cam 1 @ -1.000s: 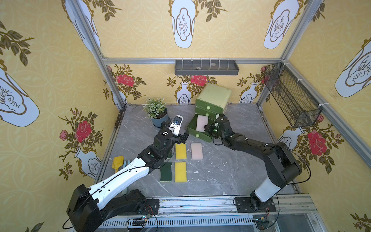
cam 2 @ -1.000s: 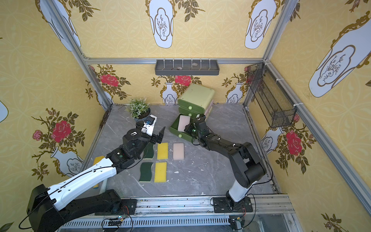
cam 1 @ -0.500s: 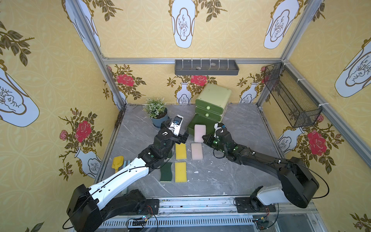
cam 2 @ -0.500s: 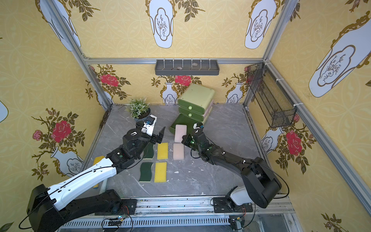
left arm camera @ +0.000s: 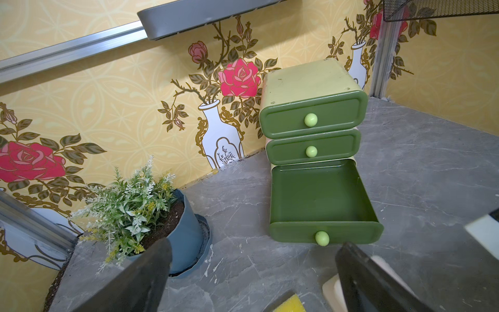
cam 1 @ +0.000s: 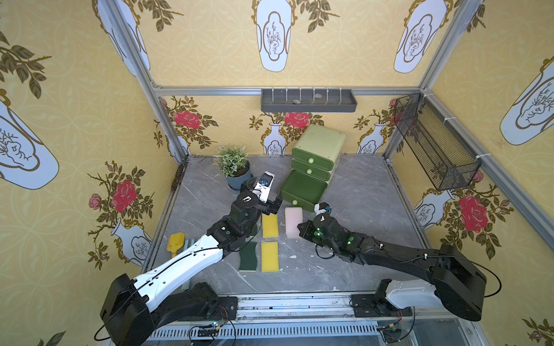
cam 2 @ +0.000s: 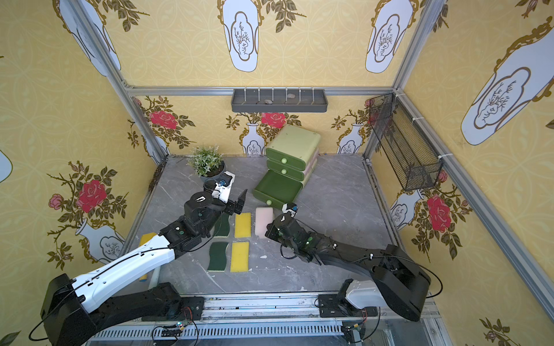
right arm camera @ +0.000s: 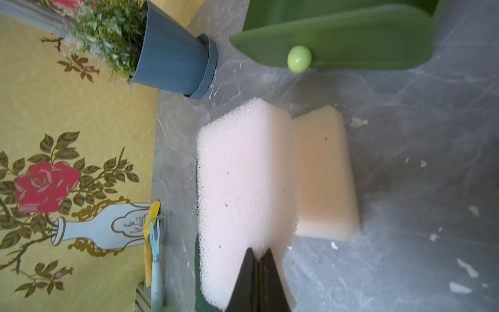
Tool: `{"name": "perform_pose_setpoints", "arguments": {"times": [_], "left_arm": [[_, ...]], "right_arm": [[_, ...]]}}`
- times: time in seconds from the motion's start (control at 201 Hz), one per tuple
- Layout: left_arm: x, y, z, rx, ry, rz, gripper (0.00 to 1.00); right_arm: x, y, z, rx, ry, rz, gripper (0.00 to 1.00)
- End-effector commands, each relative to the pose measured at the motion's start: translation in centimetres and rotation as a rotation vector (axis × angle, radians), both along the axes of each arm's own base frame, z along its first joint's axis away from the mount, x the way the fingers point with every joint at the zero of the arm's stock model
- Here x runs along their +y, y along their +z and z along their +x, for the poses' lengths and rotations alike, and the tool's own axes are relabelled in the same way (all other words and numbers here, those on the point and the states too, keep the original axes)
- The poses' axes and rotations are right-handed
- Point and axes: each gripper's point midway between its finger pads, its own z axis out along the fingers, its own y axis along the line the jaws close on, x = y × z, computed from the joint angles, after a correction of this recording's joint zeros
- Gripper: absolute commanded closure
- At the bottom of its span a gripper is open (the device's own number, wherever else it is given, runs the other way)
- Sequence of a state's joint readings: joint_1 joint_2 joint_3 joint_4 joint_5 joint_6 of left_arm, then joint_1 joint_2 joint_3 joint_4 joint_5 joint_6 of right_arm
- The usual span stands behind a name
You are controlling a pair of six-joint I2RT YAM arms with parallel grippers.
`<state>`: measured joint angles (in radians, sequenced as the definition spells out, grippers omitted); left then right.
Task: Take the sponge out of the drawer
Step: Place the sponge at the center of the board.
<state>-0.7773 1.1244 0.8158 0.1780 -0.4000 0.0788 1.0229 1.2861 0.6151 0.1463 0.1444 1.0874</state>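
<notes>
The pink sponge is out of the drawer, pinched at its near edge by my right gripper, which is shut on it. In both top views the sponge hangs low over the table just in front of the open bottom drawer. The drawer is empty inside. A pale beige sponge lies on the table right beside the held one. My left gripper hovers open to the left of the drawer's front, holding nothing.
A potted plant stands left of the green drawer unit. Two yellow sponges and two dark green ones lie in front of my left gripper. A yellow scoop lies at the left edge.
My right gripper lifted the pink sponge out of the drawer and carried it forward, down over the table beside the beige sponge. The left arm has not moved.
</notes>
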Motion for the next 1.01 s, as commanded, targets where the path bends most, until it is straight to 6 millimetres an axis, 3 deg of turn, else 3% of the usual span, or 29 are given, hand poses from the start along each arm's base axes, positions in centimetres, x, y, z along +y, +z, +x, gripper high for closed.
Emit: {"name": "perform_pose_setpoints", "arguments": {"times": [0.0,0.239,0.433,0.627,1.001], "left_arm": [[0.0,0.2,0.2,-0.017,0.006,-0.009,0.00],[-0.1,0.1,0.3,-0.015,0.006,-0.006,0.00],[-0.1,0.0,0.3,-0.012,0.005,-0.004,0.00],[-0.1,-0.1,0.3,-0.011,0.007,-0.002,0.00],[-0.1,-0.2,0.3,-0.011,0.006,0.000,0.00]], "right_arm": [[-0.6,-0.6,-1.1,0.014,-0.054,-0.023,1.00],[-0.4,-1.8,-5.4,0.054,-0.036,-0.062,1.00],[-1.0,-3.2,-7.7,0.088,-0.038,-0.103,1.00],[-1.7,-5.1,-8.7,0.135,-0.033,-0.123,1.00],[-2.1,-6.5,-9.5,0.168,-0.025,-0.146,1.00]]}}
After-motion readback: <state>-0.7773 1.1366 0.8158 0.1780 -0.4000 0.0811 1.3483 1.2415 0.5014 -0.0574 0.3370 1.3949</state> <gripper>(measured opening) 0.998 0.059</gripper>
